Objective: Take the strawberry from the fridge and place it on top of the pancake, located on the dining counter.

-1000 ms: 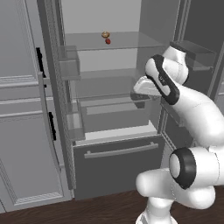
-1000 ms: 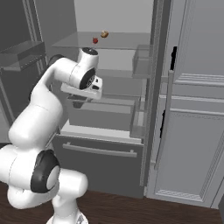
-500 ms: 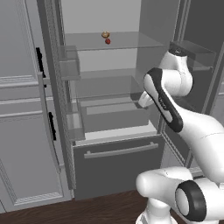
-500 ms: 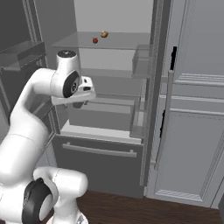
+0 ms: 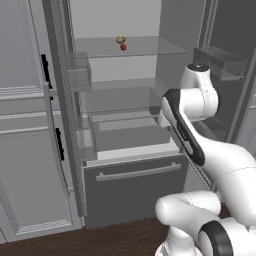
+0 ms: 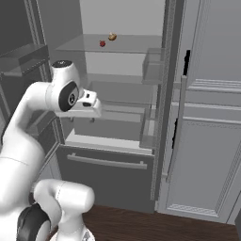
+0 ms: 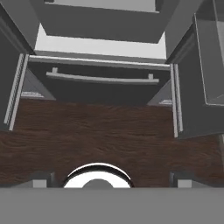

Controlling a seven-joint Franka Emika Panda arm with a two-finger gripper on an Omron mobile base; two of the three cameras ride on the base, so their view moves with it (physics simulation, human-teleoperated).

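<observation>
Fridge (image 5: 120,150) standing with both French doors swung wide, the interior open to the front between the left door's shelf bins (image 5: 79,80) and the right door's bin (image 5: 220,60). Strawberry (image 5: 123,47) lying on the upper glass shelf (image 5: 150,47), around the middle of its depth and well above the arm; seen also from the right base view (image 6: 102,44), on the same shelf (image 6: 132,44). Just beside it, a small tan-brown item (image 5: 120,39) (about the same size, a little farther back), again at (image 6: 112,36). Shelf otherwise bare around the pair, with free room above up to the fridge ceiling and a clear front edge. Below, a second glass shelf and a crisper compartment (image 5: 130,135), then the shut bottom drawer (image 5: 135,185) with its light bar handle (image 5: 137,171). Gripper (image 6: 87,118) held low at crisper height, before the drawer front, pointing down; in the hand view the two dark tips (image 7: 41,179) far apart at the lower corners, so jaws released and grasping nothing. Hand view looking down onto the drawer handle (image 7: 103,78) and dark wood floor (image 7: 96,131). Light-grey panelled cabinets (image 5: 25,150) flanking the fridge, with black handles (image 5: 59,144). No writing or brand marks readable anywhere.
</observation>
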